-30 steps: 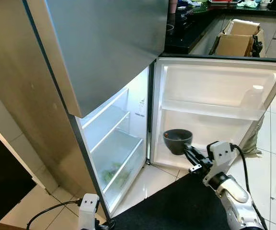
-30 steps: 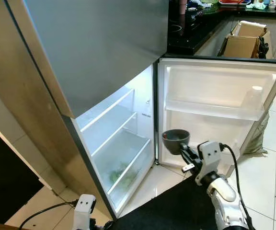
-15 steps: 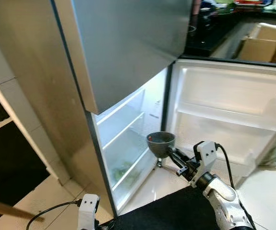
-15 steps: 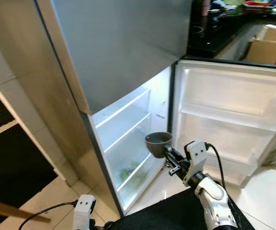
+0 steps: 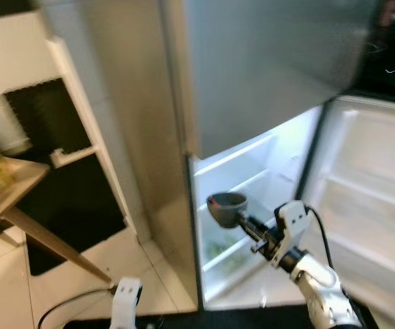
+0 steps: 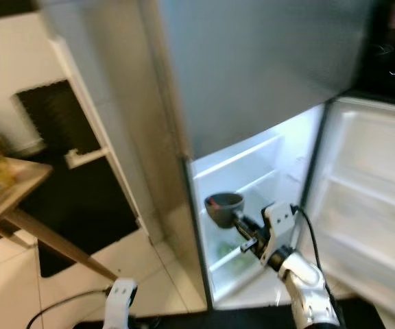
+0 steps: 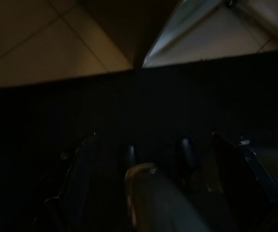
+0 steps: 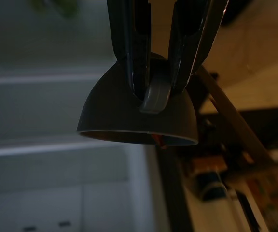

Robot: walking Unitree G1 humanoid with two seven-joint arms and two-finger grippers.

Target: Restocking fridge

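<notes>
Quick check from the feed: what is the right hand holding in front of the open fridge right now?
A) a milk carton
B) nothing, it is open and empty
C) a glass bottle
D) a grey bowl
D: the right hand has its two black fingers clamped on the handle of a grey bowl, held up in front of the fridge shelves.

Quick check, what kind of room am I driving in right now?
Most likely a home kitchen: an open steel fridge with lit shelves, tiled floor, and a wooden table. The right gripper holds a grey bowl.
</notes>
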